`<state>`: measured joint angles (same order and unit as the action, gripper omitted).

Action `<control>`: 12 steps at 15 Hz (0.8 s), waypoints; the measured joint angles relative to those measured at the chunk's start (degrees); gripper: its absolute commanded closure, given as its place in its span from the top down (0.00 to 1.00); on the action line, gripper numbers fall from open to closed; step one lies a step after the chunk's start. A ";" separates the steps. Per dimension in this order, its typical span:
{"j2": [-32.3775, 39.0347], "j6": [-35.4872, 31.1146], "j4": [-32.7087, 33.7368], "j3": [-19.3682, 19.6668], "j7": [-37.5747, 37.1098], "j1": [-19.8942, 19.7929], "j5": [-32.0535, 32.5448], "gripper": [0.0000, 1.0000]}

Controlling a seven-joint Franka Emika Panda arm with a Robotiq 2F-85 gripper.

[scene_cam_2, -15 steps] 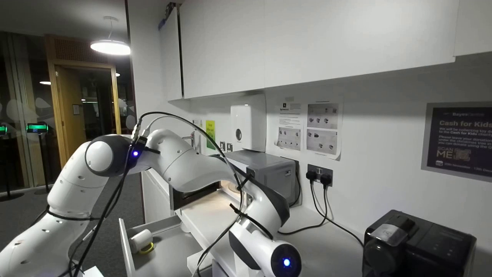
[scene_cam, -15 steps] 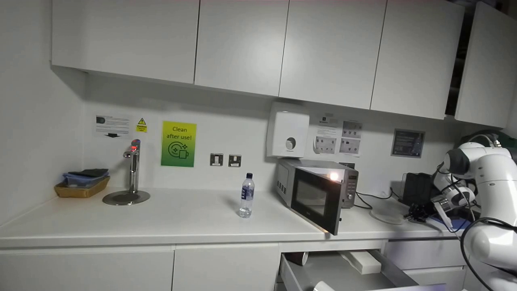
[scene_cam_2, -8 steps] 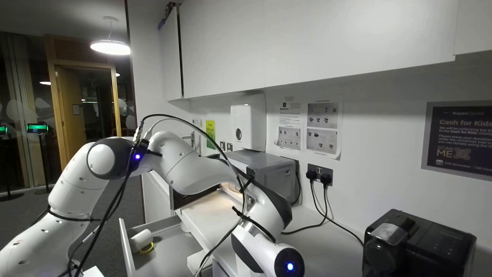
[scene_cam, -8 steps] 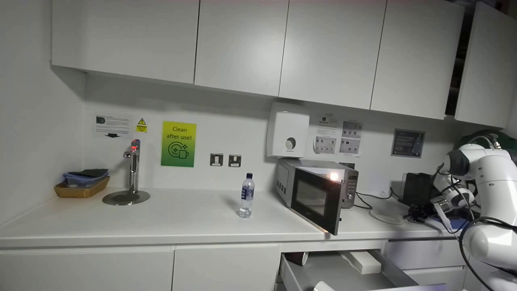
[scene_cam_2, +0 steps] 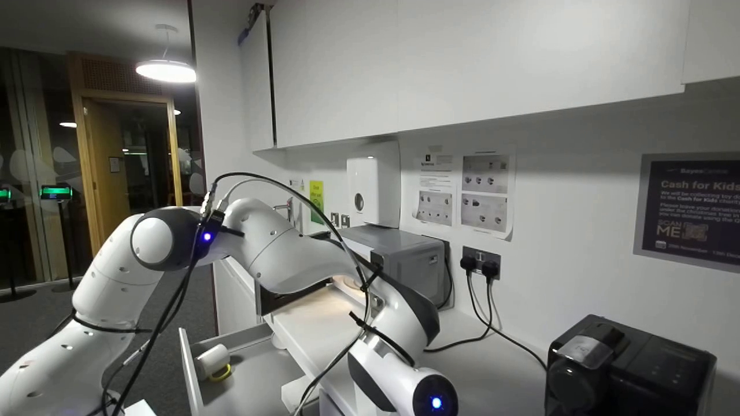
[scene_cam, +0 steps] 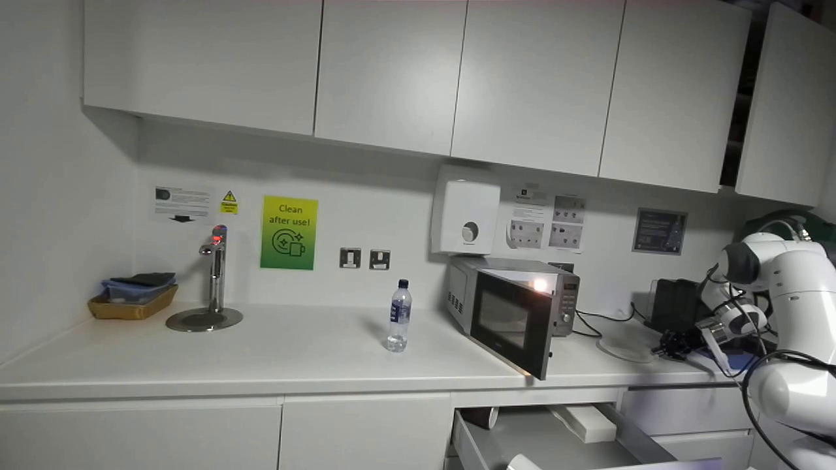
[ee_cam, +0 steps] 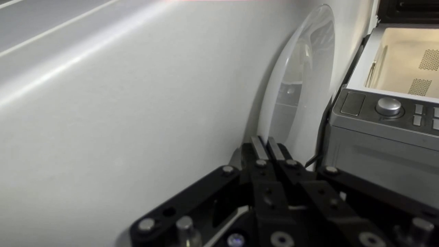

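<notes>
Two fingertips (ee_cam: 258, 146) together, or all but: logged the end effector (ee_cam: 264, 140) as closed down to a narrow slit, low over the worktop (ee_cam: 137, 120), right at the near rim of a clear round plate (ee_cam: 301, 79), glass by the look. Could not tell from the wrist view whether pinched on that rim or merely butted against it. Found the plate on the worktop beside the microwave (ee_cam: 374, 147), with a dark cable (ee_cam: 321, 135) between.

Judged slipping the first risk: smooth rim, little bite, contact at one edge only, hence liable on any lift to swivel or tip far side down. Rated chipping next, from fingertips driven too hard into rim or worktop. If pushed toward the microwave, expected a snag on the cable or a knock against the casing and its open door (scene_cam: 513, 320). If dragged over the front edge, feared a drop toward the open drawer (scene_cam: 542, 444), with a white mug (scene_cam_2: 212, 361) inside. Noted a black coffee machine (scene_cam_2: 630, 370) near the arm (scene_cam: 793, 287), exposed to any careless swing of the wrist. Marked the bottle (scene_cam: 400, 320) as standing upright on the microwave's far side, well apart from the plate and less likely to suffer
</notes>
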<state>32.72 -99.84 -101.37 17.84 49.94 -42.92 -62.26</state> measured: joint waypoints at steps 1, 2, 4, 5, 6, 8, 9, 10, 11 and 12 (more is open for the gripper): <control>0.01 0.00 0.00 -0.03 0.00 0.00 0.00 0.01; 0.02 0.00 0.00 -0.05 0.00 0.00 0.00 0.01; 0.07 0.00 0.00 -0.08 0.00 -0.01 0.00 0.01; 0.08 0.00 0.00 -0.09 0.00 -0.01 0.00 0.01; 0.09 0.01 0.00 -0.10 0.00 -0.01 0.00 0.07; 0.11 0.01 0.00 -0.10 0.00 -0.02 0.00 0.32; 0.15 0.01 0.02 -0.11 0.00 -0.02 0.02 0.33; 0.17 0.01 0.04 -0.11 0.00 -0.02 0.03 0.40; 0.18 0.01 0.06 -0.11 0.00 -0.02 0.04 0.47; 0.18 0.13 0.16 -0.11 0.00 -0.03 0.03 0.56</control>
<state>32.90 -99.71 -101.21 17.73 49.94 -42.95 -62.23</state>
